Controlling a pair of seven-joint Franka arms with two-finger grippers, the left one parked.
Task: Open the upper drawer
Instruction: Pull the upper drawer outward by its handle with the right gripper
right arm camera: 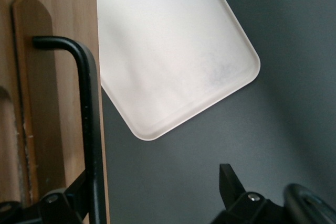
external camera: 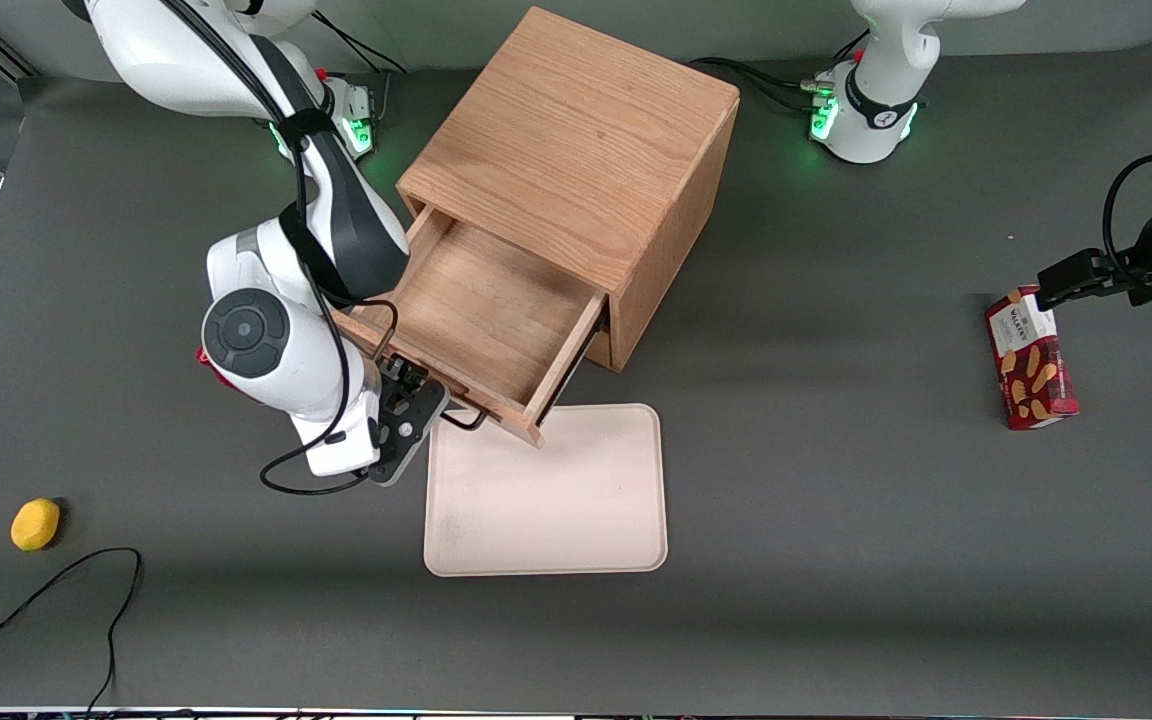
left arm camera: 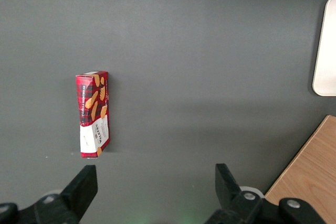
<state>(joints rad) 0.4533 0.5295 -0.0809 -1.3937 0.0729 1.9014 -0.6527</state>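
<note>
**A:** Surface: dark grey table [external camera: 836, 560], matte. What do you hold on it, item by item?

**B:** Item one, for your record: oak box cabinet [external camera: 586, 130], set at an angle toward the working arm's end. Item two: the upper drawer [external camera: 486, 310], at the top of the cabinet front. It is drawn well out, and its front edge overhangs a corner of the cream tray [external camera: 546, 500], which lies nearer the front camera.

**A:** Condition of the drawer?

**B:** Wide, shallow, light oak with a plain grain. You can see straight to its bare floor. It has a thin black wire handle [right arm camera: 89, 129] on the front board. Any drawer beneath is hidden.

**A:** And the gripper?

**B:** The gripper [external camera: 414, 395] is at the drawer's front, level with the handle. Its fingers [right arm camera: 231, 187] are spread and pinch nothing. The handle bar stands inside their span, hard by one finger and well apart from the other. Its long axis runs along the drawer front, crosswise to the line on which the fingers close.

**A:** Your reading?

**B:** You may enter the drawer as mostly open. Any more travel would come along the drawer's own line, out from the cabinet toward the tray.

**A:** Sundries?

**B:** A yellow fruit [external camera: 36, 523] at the working arm's end. A red biscuit box [external camera: 1031, 360] toward the parked arm's end.
</note>
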